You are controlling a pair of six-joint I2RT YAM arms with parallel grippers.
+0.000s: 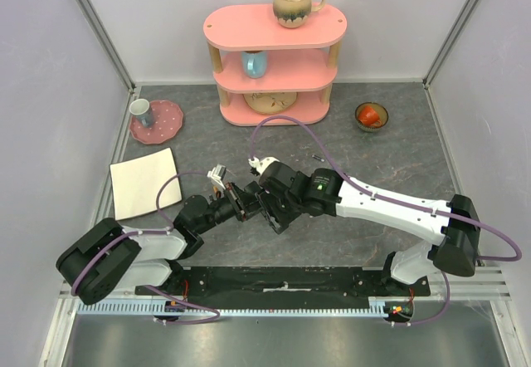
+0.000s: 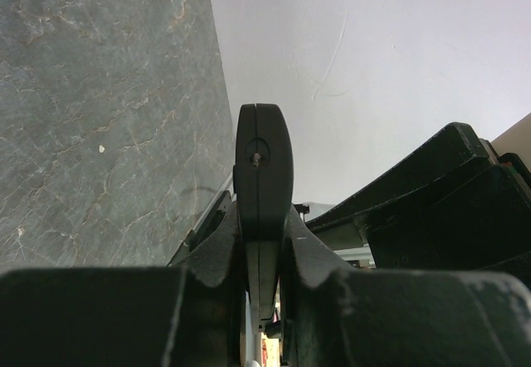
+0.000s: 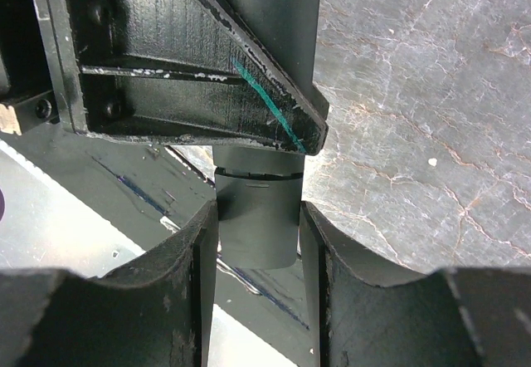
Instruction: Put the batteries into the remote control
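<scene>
top view: the left gripper (image 1: pixel 243 203) and right gripper (image 1: pixel 267 207) meet mid-table. left wrist: its jaws are clamped on the remote control (image 2: pixel 264 176), held edge-on. right wrist: fingers (image 3: pixel 197 255) look pressed onto the remote's end, so any pull is best kept straight along the body, without twisting.

Centre of table (image 1: pixel 398 159) blocked: left gripper (image 2: pixel 264 247) and right gripper (image 3: pixel 257 234) meet tip to tip, both clamped on the remote control (image 2: pixel 264 168). Open grey surface between them and pink shelf (image 1: pixel 274 64) at back. Left side crowded by white square plate (image 1: pixel 143 183) and pink plate (image 1: pixel 158 122). Right side open up to small bowl (image 1: pixel 371 116); right arm (image 1: pixel 390 205) bars near right.
</scene>
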